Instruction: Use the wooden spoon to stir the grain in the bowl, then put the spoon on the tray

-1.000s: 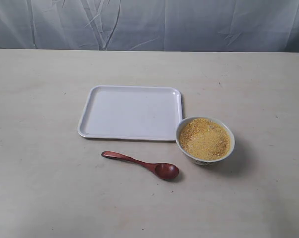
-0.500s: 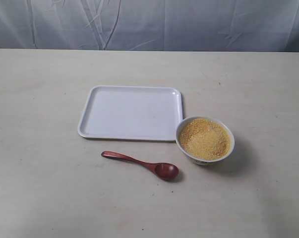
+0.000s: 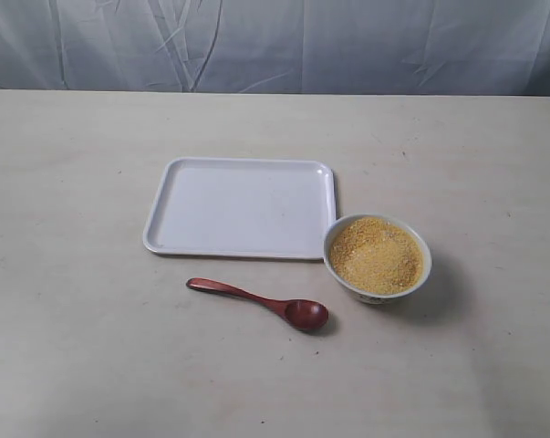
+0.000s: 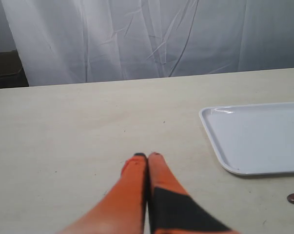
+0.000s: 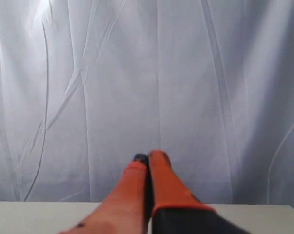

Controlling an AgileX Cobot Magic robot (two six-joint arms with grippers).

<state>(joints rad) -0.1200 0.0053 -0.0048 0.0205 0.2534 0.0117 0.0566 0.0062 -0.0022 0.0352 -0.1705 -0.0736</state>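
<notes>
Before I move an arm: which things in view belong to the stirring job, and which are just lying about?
Job: wooden spoon, bowl, grain, tray.
Not the job: table, backdrop cloth.

I log three obstacles on the desk point(image 3: 74, 347), grouped near its middle. The tray point(image 3: 240, 208) lies flat with a low rim. The bowl point(image 3: 370, 294), the tallest item, stands at the tray's near right corner; I cannot tell whether they touch. The wooden spoon point(image 3: 256, 301) lies in front of the tray, with a strip of bare desk between them. Its head is near the bowl but apart from it.

Open desk runs wide to the left, right and front of the group, and behind the tray up to the curtain point(image 3: 275, 46). The left gripper point(image 4: 147, 156), jaws pressed together, sits over bare desk beside the tray.
</notes>
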